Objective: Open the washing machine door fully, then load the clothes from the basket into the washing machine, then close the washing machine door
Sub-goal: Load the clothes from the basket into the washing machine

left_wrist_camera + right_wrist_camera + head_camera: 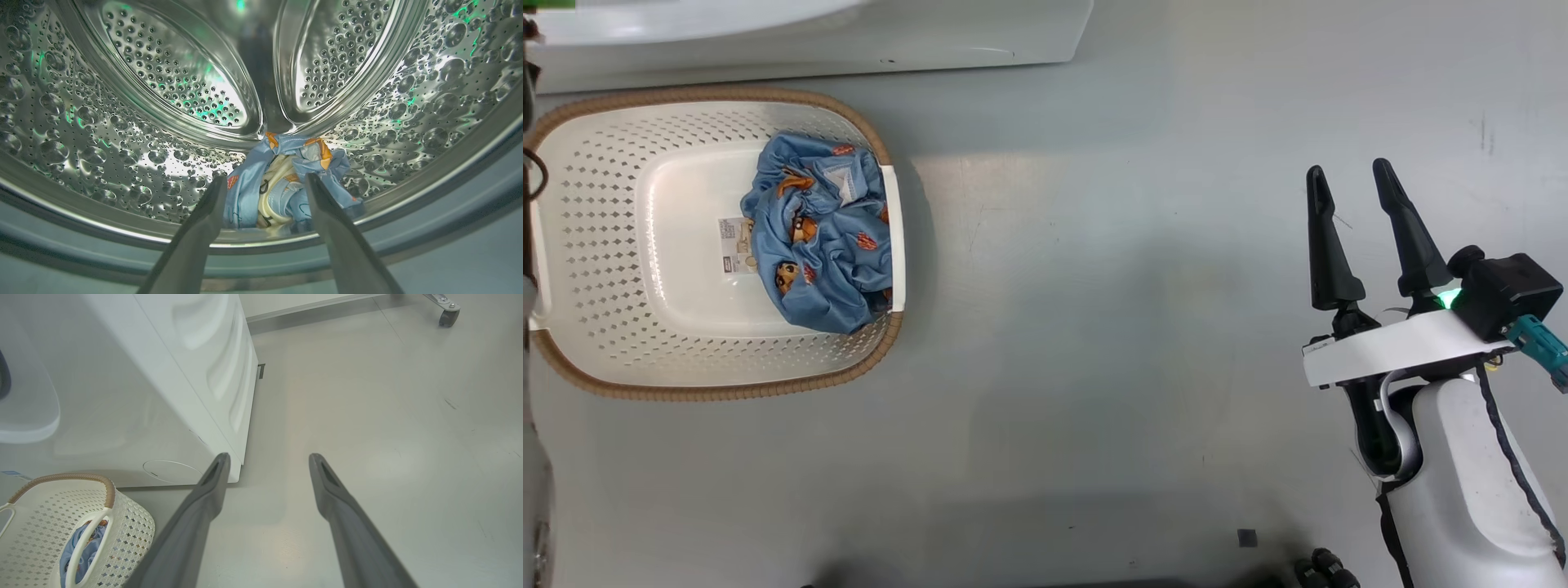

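Roughly midway through loading, by the look of it.

- Door: judged open, since the left claw (pixel 265 178) is reaching into the steel drum (pixel 122 122).
- Left claw: fingers spread wide and pinching nothing. One blue garment (pixel 286 179) lies bunched past their tips, low at the bottom of the drum.
- Second garment (pixel 821 233): still in the basket (pixel 596 245), crumpled against the side nearest the right arm. The basket sits on the floor (pixel 1094 327) just in front of the washing machine (pixel 809 41).
- Right claw (pixel 1350 168): spread and empty, hanging over bare floor well apart from the basket.

Left to do: fetch the basket garment, put it in the drum, then close the door.

Surroundings:
- A caster wheel (pixel 447 316) stands far off past the machine's side.
- A small dark square (pixel 1246 536) lies on the floor near the robot's base.
- Neither is near the working path.

Obstacles:
- The basket itself stands close before the machine and may crowd the door's swing.
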{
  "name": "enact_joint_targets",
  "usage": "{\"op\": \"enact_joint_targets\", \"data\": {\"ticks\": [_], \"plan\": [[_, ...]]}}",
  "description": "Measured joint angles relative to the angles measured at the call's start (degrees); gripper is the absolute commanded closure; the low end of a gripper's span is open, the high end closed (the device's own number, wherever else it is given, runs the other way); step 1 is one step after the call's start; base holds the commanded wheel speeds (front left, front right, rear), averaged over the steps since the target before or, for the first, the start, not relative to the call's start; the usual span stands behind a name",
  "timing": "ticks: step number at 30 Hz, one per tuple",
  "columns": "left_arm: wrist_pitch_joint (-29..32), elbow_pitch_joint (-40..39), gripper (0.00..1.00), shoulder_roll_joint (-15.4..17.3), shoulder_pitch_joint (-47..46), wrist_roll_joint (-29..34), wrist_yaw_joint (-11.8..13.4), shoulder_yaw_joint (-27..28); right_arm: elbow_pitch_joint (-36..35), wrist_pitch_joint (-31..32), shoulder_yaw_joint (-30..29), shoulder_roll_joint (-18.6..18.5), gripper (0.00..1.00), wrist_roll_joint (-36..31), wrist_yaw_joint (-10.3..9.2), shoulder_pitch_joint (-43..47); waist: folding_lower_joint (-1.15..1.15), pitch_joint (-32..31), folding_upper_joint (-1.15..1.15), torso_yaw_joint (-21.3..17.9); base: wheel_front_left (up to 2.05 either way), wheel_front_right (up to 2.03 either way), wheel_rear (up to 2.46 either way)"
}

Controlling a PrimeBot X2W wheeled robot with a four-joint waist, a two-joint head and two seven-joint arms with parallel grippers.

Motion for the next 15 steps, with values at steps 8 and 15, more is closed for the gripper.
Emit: {"op": "enact_joint_targets", "data": {"ticks": [8, 15], "plan": [[-0.4, -1.3, 0.00, -0.9, 5.6, -0.5, 0.0, 0.3, 0.9, 0.0, -0.2, 0.0, 0.00, 0.0, 0.00, 0.0, 0.00, -4.0, 0.00, 0.1, 0.00, 0.00, 0.00], [-0.4, -5.6, 0.00, -1.0, 10.3, -0.6, 0.0, 3.5, 1.4, 0.0, -0.3, 0.0, 0.00, -0.2, 0.00, 0.1, 0.00, -7.7, 0.00, 0.2, 0.00, 0.00, 0.00]]}}
